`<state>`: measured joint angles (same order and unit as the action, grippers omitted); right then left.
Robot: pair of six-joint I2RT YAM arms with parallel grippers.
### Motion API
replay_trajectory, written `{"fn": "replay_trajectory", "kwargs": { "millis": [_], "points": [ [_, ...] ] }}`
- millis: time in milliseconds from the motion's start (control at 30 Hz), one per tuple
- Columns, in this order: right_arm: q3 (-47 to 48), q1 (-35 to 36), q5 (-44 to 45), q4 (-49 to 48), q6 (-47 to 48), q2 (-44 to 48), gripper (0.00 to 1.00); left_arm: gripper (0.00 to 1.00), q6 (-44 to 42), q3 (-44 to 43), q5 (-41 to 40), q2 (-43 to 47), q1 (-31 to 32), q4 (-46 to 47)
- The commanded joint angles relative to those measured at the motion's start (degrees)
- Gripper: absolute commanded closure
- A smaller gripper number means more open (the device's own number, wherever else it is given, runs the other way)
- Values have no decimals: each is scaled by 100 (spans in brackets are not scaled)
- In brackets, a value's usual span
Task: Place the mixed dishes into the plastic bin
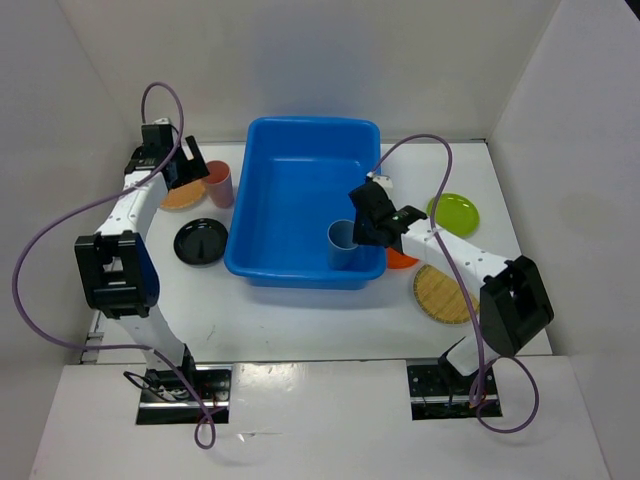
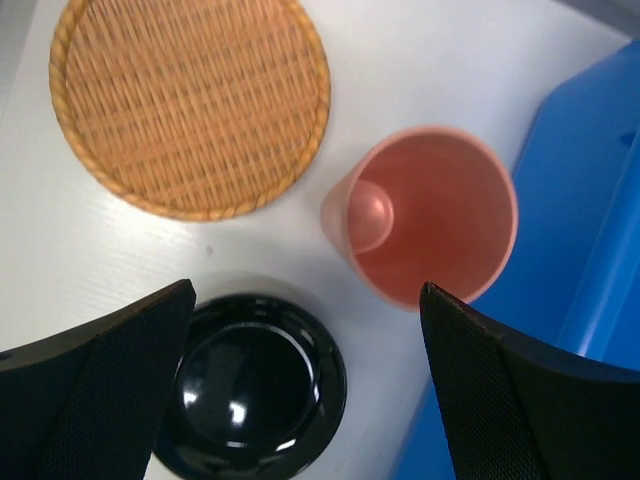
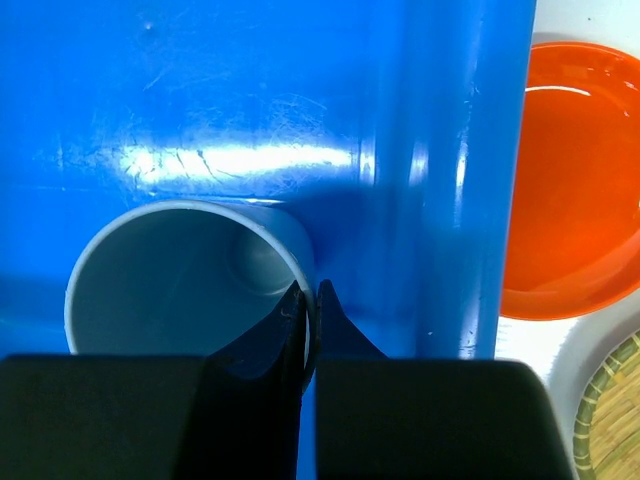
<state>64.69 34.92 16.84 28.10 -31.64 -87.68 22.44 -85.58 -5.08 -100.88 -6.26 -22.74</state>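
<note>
1. My right gripper (image 3: 310, 300) is pinched narrow on the rim of the blue cup (image 3: 170, 290), one finger inside the wall and one outside.
2. The cup hangs upright just below me inside the plastic bin (image 3: 250, 100), close against the wall on my right. I cannot tell whether its base has touched down.
3. I judge this to be the release step. Next I should part my fingers and rise straight up, so the cup doesn't tip.
4. My left gripper (image 2: 307, 290) is spread wide and empty, with the pink cup (image 2: 430, 215) ahead-right of it and the black plate (image 2: 250, 385) beneath.
</note>
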Motion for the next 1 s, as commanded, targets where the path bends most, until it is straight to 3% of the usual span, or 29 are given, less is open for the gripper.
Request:
{"fn": "replay_trajectory", "kwargs": {
  "millis": [0, 33, 133, 167, 200, 367, 633, 833, 967],
  "points": [
    [-35, 68, -58, -199, -27, -100, 100, 1, 77, -485, -125, -221, -7, 323],
    [17, 68, -58, -199, -27, -152, 99, 1, 77, -547, -186, -369, -7, 271],
    [87, 121, -58, -77, -79, -153, 77, 1, 77, -731, -248, -555, -7, 218],
    [88, 121, -58, -15, -79, -153, 67, 1, 77, -732, -248, -616, -7, 218],
    [140, 121, -58, -15, -79, -22, 50, 1, 77, -732, -248, -617, -7, 218],
    [194, 173, 135, -15, -194, 828, 26, 1, 77, -855, -440, -846, 46, 218],
    [440, 173, 135, -68, -246, 1982, 18, 4, -178, -1312, -731, -1328, 309, 112],
    [141, 173, 1160, 116, -492, 2712, 13, 10, -178, -1488, -810, -1619, 363, -20],
    [-236, -325, 1488, 354, -1000, 2993, 12, 13, -178, -1488, -810, -1733, 415, -20]
  ]
}}
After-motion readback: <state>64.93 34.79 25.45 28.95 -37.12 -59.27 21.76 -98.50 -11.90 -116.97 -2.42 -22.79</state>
